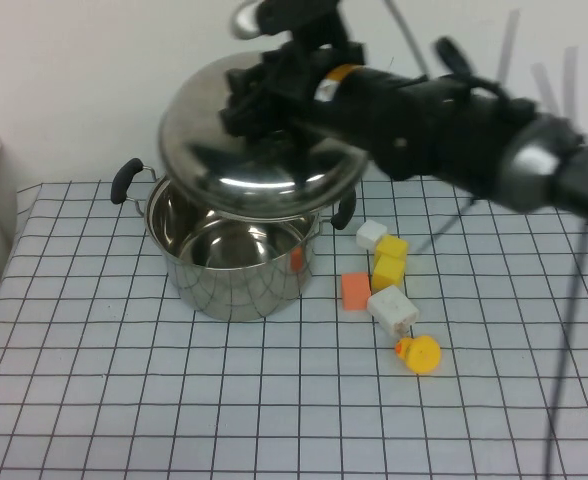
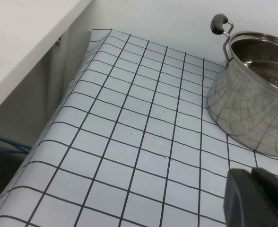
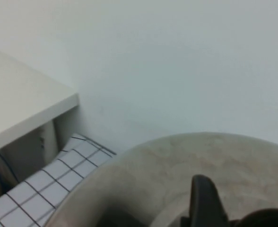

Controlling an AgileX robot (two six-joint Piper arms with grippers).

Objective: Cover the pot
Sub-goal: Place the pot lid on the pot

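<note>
1. Your right tool point(image 1: 264, 100) is clamped on top of the domed steel lid point(image 1: 264, 135), where its knob would sit; the knob itself is hidden under the black fingers point(image 3: 203, 198).
2. The lid hangs tilted above the pot point(image 1: 236, 258), overlapping the far part of its mouth and leaving the near part open; you can see the shiny inside wall below it.
3. The pot stands upright on the gridded tabletop point(image 1: 174, 400), left of centre, with one black side handle point(image 1: 126, 180) sticking out to its left and the other point(image 1: 345, 210) just showing to its right.
4. Right of the pot lies a loose cluster of toy blocks: a white block point(image 1: 371, 234), a yellow block point(image 1: 389, 262), an orange block point(image 1: 355, 291) and another white block point(image 1: 393, 310).
5. A yellow toy duck point(image 1: 419, 353) sits just in front of that cluster.
6. Your left tool point(image 2: 259, 198) shows only as a dark edge in the left wrist view, well above the tabletop; you cannot tell how its fingers stand.
</note>
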